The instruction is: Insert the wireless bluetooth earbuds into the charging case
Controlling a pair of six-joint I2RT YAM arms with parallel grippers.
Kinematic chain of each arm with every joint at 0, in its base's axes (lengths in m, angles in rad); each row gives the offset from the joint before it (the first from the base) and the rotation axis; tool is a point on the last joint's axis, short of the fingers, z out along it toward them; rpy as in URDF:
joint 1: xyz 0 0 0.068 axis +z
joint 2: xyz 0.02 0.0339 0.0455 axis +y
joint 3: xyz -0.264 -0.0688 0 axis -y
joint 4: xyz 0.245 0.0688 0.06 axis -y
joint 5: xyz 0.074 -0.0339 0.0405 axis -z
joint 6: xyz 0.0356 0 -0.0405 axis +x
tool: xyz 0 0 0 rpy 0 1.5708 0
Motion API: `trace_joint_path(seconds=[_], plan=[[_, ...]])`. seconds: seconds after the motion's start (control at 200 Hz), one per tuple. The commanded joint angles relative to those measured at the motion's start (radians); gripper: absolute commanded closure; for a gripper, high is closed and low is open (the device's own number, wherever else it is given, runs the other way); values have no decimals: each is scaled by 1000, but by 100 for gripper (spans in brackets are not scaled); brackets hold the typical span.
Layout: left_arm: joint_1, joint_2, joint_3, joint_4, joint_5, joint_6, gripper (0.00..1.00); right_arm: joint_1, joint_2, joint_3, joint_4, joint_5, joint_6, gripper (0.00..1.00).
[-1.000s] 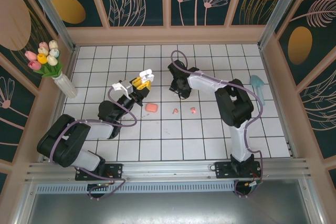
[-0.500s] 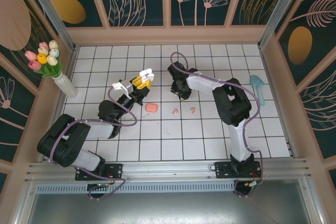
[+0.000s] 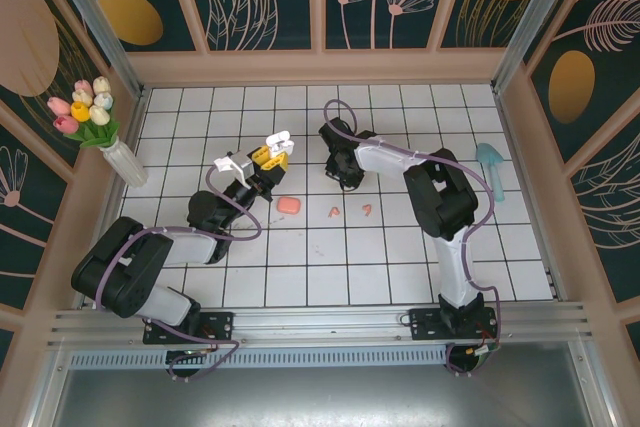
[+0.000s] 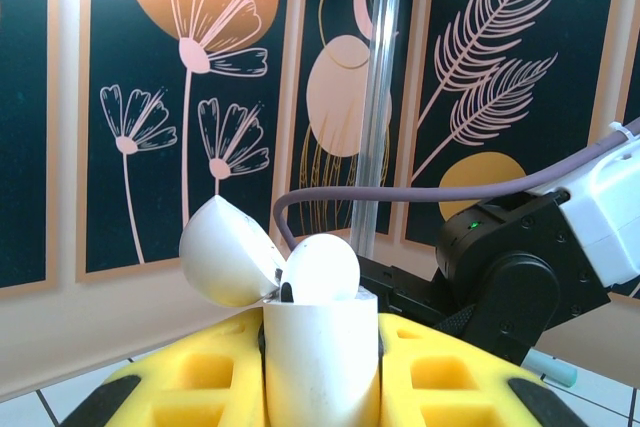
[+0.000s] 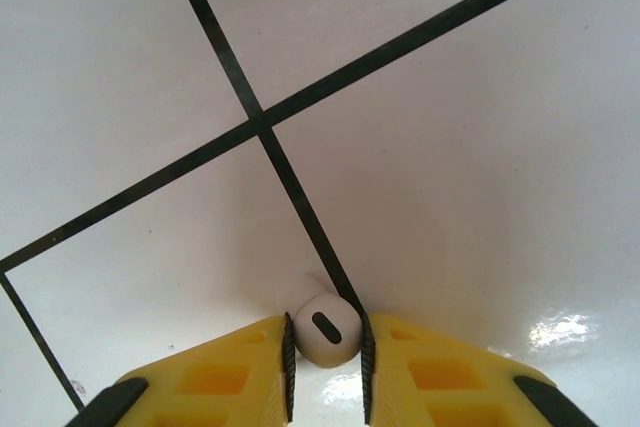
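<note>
Your left gripper is pinching the white charging case upright, with its lid hanging open at 10 o'clock. Your right gripper is pressing both pads against a white earbud lying on the tiled floor. In the top view, one pink earbud and a second pink earbud are lying loose at 3 o'clock of the pink case. Judgement: you are picking up, not yet seating. One white earbud is already sitting in the white case.
</note>
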Motion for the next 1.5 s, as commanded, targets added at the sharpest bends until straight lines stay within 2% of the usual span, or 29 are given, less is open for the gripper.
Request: trace_joint_path(seconds=[0.0, 0.11, 0.576, 1.026, 1.136, 1.261, 1.371, 1.496], plan=[[-3, 5, 22, 237, -14, -12, 100, -8, 13, 1, 12, 39, -37, 76], [-3, 6, 23, 237, -14, -12, 100, -6, 7, -2, 17, 60, -82, 80], [-3, 5, 25, 237, -14, -15, 100, 43, -101, -99, 86, 123, -380, 81], [-3, -8, 22, 233, -14, -21, 100, 92, -177, -201, 155, -18, -573, 81], [-3, -11, 20, 230, -14, -22, 100, 82, -176, -189, 133, -17, -545, 79], [-3, -20, 15, 223, -17, -20, 100, 51, -203, -168, 110, -48, -403, 70], [-3, -30, 15, 208, -17, -13, 100, 14, -235, -160, 95, -69, -260, 59], [-3, -36, 15, 202, -16, -12, 100, -20, -242, -166, 82, -69, -166, 55]])
